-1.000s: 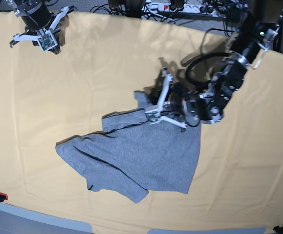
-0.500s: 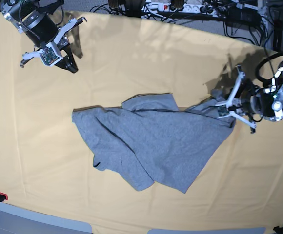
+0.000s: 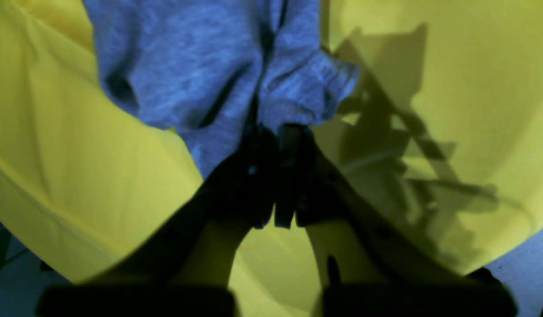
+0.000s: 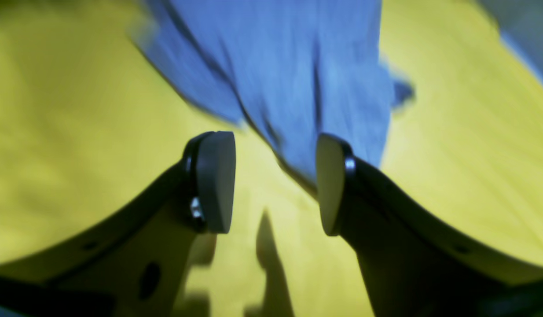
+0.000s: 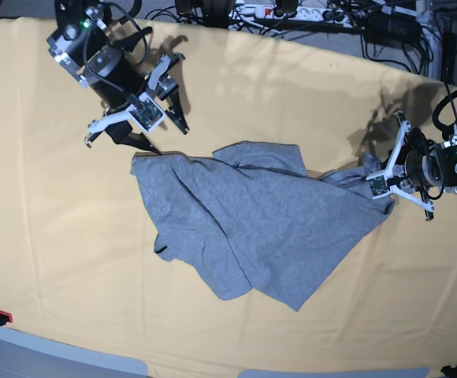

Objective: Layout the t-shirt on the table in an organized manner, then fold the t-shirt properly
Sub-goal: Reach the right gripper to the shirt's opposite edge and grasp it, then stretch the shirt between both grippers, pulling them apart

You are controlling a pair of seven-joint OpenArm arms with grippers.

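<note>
Both wrist views are blurred. Shirt (image 5: 248,220) lies crumpled, long axis left-right; left gripper (image 5: 380,183) pinches its edge, right gripper (image 5: 138,130) gapes.

The base view looks steeply down over the whole table (image 5: 39,236) from above its near edge. Each wrist camera sits close behind its own fingers (image 4: 214,180), facing forward along them (low over the cloth). All three share the t-shirt (image 5: 244,220).

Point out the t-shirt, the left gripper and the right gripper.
t-shirt (image 5: 252,228), base view, middle of the grey body.
left gripper (image 3: 278,145), left wrist view, closed tips pinching the shirt's edge.
right gripper (image 4: 276,180), right wrist view, gap between the open pads.
</note>
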